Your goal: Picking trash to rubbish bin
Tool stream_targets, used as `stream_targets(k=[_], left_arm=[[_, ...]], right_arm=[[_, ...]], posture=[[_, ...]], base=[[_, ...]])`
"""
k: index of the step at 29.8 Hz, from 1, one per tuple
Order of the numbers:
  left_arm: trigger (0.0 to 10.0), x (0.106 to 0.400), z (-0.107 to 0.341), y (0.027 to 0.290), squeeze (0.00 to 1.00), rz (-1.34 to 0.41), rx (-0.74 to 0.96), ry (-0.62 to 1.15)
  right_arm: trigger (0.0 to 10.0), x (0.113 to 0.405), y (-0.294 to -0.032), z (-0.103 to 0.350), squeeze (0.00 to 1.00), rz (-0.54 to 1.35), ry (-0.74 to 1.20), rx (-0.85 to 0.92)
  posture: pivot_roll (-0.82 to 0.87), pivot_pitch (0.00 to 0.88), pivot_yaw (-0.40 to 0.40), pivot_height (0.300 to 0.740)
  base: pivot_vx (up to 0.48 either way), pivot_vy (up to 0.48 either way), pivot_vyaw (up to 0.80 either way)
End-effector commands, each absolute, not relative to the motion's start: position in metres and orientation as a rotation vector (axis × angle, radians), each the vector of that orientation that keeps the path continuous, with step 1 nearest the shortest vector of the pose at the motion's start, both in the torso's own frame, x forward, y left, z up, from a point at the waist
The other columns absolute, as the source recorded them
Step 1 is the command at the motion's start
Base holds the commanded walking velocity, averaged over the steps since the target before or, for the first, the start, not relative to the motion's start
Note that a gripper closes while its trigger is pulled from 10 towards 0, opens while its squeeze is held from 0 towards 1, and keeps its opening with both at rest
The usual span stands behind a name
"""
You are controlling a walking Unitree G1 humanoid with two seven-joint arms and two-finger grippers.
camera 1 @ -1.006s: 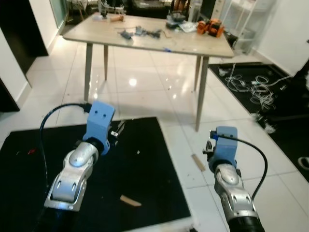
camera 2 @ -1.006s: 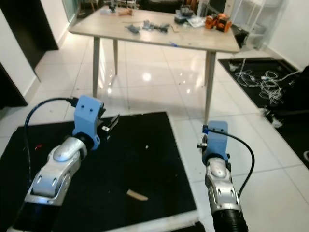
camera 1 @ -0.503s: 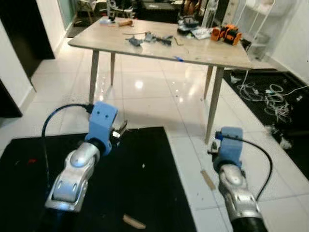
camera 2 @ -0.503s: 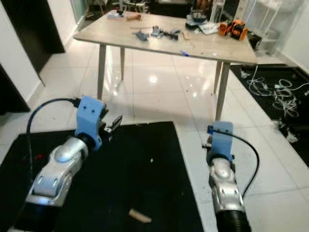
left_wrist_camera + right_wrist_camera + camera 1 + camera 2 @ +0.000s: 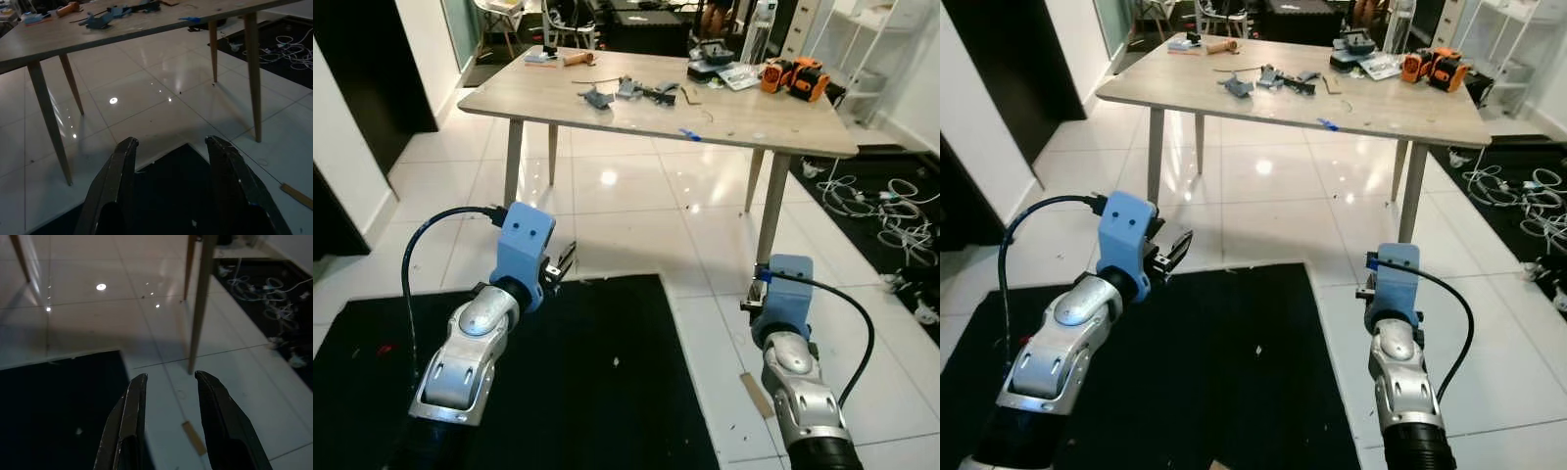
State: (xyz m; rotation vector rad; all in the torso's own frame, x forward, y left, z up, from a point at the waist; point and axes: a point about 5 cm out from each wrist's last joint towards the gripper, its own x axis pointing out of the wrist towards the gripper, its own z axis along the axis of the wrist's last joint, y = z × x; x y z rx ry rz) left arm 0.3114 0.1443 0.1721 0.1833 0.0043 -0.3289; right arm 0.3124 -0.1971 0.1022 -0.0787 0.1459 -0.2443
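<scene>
Both arms are held forward over the floor, silver shells with blue wrist housings. The left gripper (image 5: 168, 147) is seen with its glossy black fingers spread wide, nothing between them; it hangs over the far edge of the black mat (image 5: 607, 392), matte and flecked with pale crumbs. The right gripper (image 5: 167, 382) is parted narrowly, empty, over glossy white tile (image 5: 636, 211).

Trash: a flat tan wooden strip (image 5: 756, 395) is lying on the tile just off the mat's right edge, at about 9 o'clock of the right forearm in the left eye view. The same strip is picked up in the right wrist view (image 5: 193, 437), beyond the fingertips, and in the left wrist view (image 5: 296, 194). In the right eye view its spot is covered by the right arm.

A pale wood-grain table (image 5: 1410, 108) on tapered legs stands at 12 o'clock, strewn with small tools and an orange-black device (image 5: 1439, 67). White cables (image 5: 891, 201) are tangled on a second dark mat at 2 o'clock.
</scene>
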Motion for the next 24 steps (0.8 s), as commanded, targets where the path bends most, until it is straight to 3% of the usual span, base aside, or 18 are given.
stream_targets(k=[1,24], left_arm=[[10.0,0.3105,0.1699,0.1429,0.0,-0.342,0.18,0.014],[10.0,0.309,0.1697,0.1423,0.0,-0.352,0.177,0.011]], right_arm=[[10.0,0.31,-0.2023,0.0993,0.0,-0.262,0.16,-0.082],[10.0,0.3102,-0.2012,0.0997,0.0,-0.257,0.158,-0.082]], posture=[[0.03,0.085,0.017,0.74],[0.03,0.082,0.018,0.74]], base=[[0.48,0.0,0.0],[0.48,0.0,0.0]])
